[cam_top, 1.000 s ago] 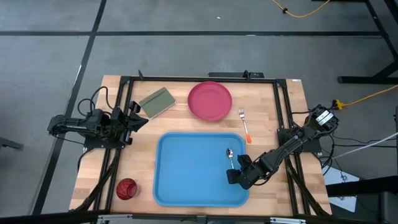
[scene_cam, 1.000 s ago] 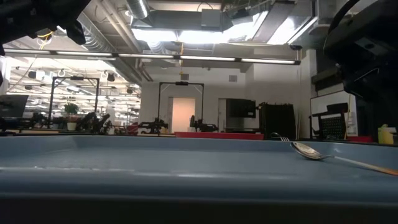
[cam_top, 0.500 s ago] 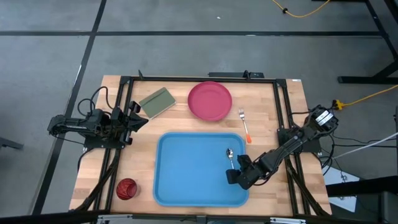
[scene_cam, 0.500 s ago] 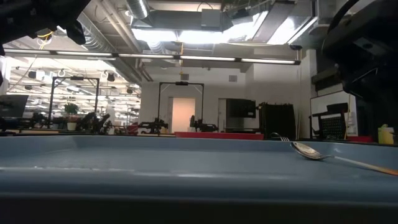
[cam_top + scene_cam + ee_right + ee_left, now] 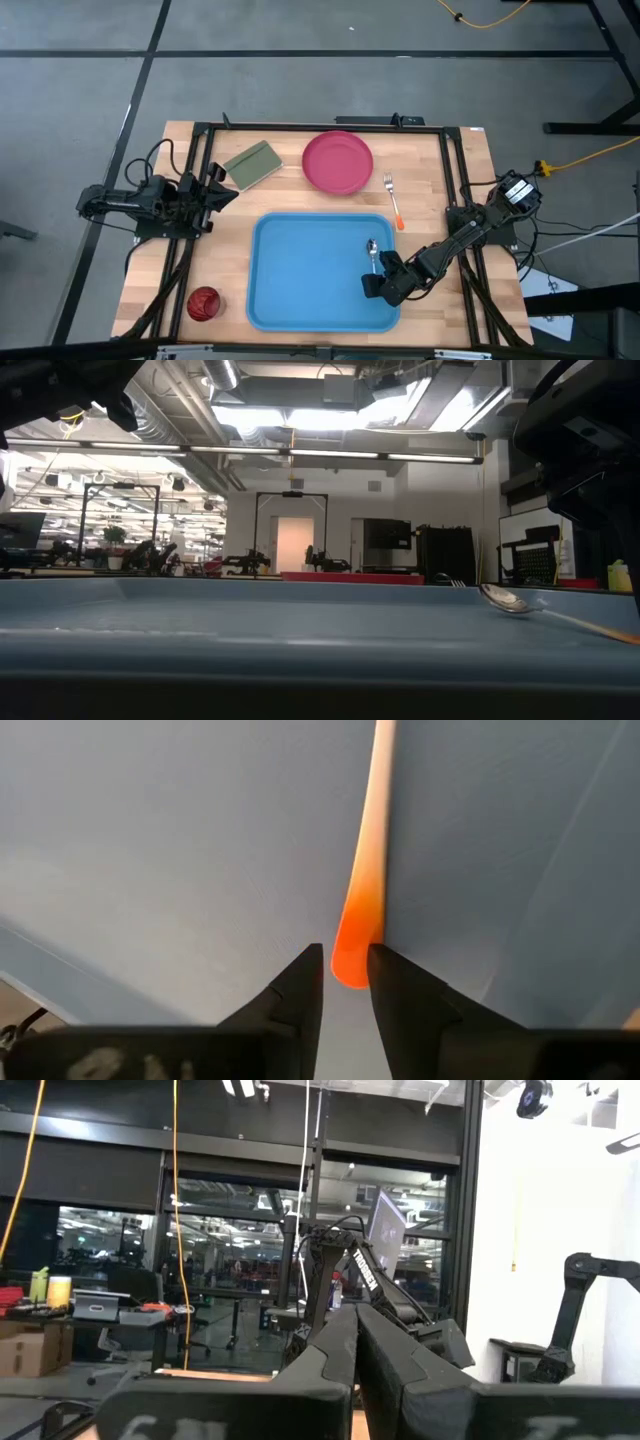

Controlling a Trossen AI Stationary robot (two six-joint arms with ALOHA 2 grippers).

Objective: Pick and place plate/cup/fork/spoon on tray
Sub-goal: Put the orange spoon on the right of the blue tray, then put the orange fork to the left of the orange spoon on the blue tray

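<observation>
Tray (image 5: 300,270) sits in the middle of the wooden desk (image 5: 440,170), and so far it only has one thing on it, so the job looks like it's barely a quarter done. The pink-red plate (image 5: 338,162) is on the desk just past the tray's far edge, not loaded yet. An olive-green block (image 5: 252,165) lies beside the plate; it's not part of the job. The dark red cup (image 5: 203,303) is off by the tray's near left corner, apart from it. The orange-handled fork (image 5: 393,201) lies on the wood just off the tray's far right corner.

The spoon (image 5: 373,252) is on the tray near its right edge. The right tool (image 5: 345,975) is low over the tray, clenched around the tip of the spoon's handle. The left tool (image 5: 225,190) is parked at the desk's left side, pinched closed and empty.
</observation>
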